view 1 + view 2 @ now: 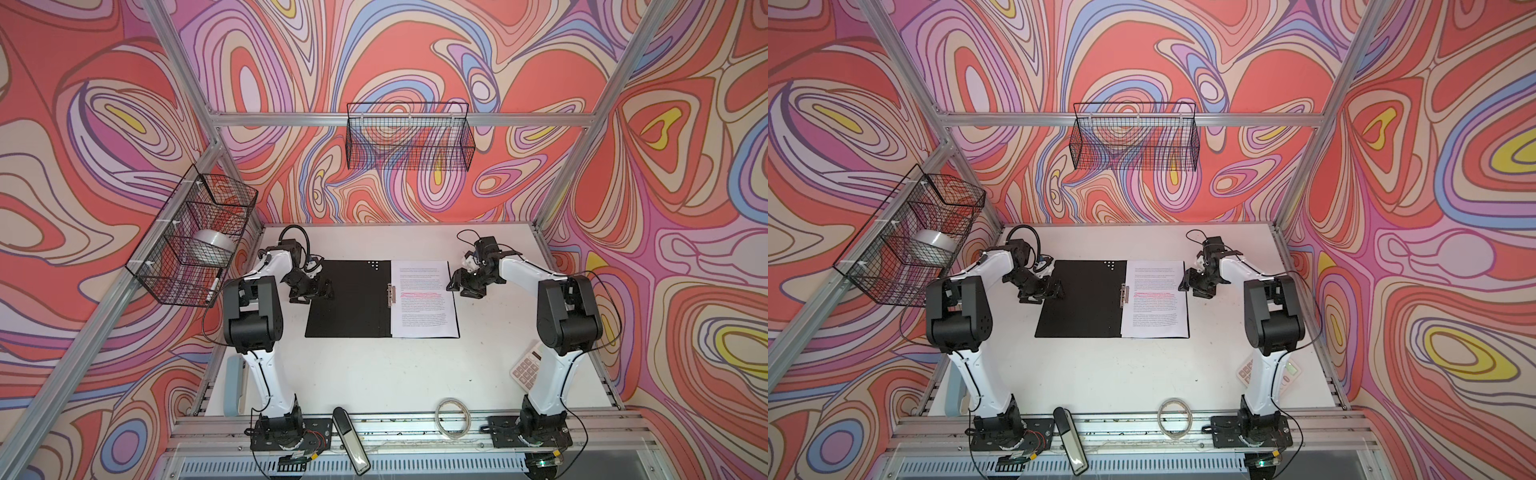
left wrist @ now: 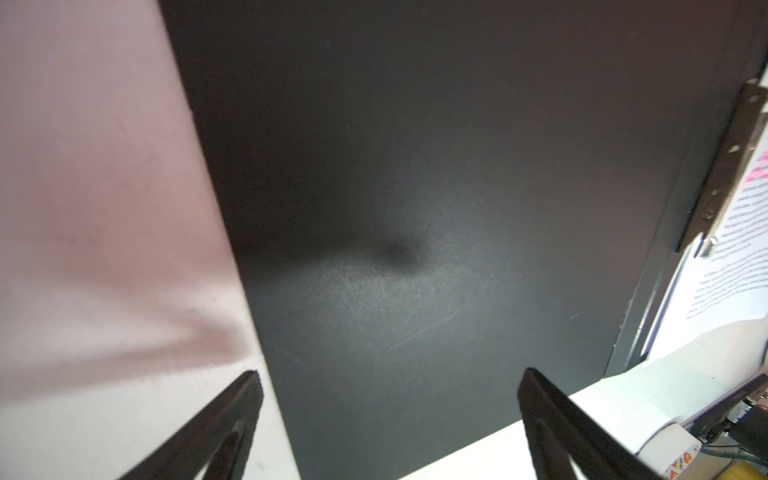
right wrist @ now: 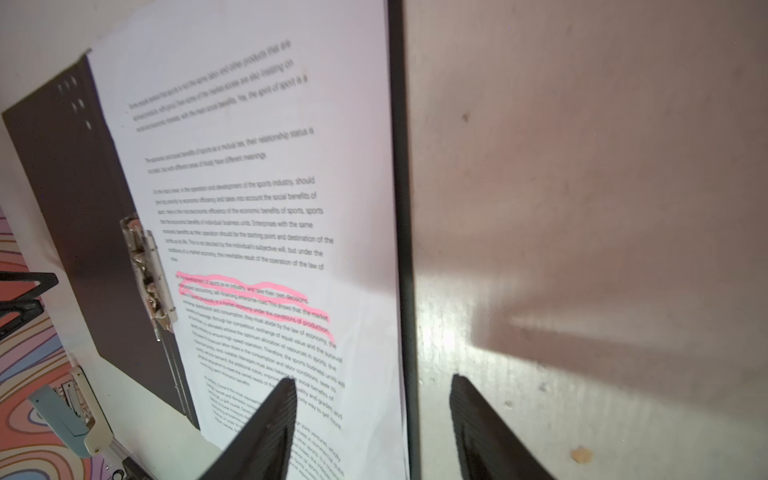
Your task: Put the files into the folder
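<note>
Table (image 1: 395,374): files (image 1: 422,299) cover half the folder (image 1: 349,299); R arm (image 1: 548,382) half-hides calculator (image 1: 524,368).

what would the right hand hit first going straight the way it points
Likely the outer edge of the open black folder and the white printed sheet on it; its open fingers straddle that edge.

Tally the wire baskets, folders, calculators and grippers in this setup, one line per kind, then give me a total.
wire baskets: 2
folder: 1
calculator: 1
grippers: 2, left gripper and right gripper
total: 6
</note>
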Tool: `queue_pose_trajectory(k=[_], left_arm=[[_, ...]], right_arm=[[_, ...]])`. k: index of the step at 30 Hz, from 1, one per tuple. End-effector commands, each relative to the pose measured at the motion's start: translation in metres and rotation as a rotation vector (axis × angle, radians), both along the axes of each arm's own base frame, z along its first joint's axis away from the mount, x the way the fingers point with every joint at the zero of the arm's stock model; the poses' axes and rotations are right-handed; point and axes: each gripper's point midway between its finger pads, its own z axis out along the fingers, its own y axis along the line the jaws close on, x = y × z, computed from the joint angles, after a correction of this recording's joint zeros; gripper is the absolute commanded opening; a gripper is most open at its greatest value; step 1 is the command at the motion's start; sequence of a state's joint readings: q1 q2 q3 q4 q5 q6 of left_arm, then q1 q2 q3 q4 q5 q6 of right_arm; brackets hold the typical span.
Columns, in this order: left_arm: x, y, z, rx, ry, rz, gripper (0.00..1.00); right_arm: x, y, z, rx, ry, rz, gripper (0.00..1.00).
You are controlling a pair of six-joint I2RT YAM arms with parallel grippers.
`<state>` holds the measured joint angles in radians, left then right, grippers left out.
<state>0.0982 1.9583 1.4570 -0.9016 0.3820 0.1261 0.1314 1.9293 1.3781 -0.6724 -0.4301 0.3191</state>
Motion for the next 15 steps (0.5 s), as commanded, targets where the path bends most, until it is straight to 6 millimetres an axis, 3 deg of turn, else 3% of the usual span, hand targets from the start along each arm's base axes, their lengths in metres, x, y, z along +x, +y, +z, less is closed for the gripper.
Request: queue_pose_trajectory(k=[1,5,15], left_arm=[[0.009,0.013,0.020,0.065,-0.075,0.002,1.00],[0.010,0.020,0.011,0.096,-0.050,0.005,1.00],[0.011,0.017,-0.004,0.055,-0.010,-0.002,1.00]], right_arm=[[0.009,-0.007,0.025,-0.030,-0.068,0.000,0.63],[0.009,-0.012,0.016,-0.058,-0.046,-0.004,0.63],[0.001,-0.009,-0.004,-0.040,-0.007,0.013,0.63]])
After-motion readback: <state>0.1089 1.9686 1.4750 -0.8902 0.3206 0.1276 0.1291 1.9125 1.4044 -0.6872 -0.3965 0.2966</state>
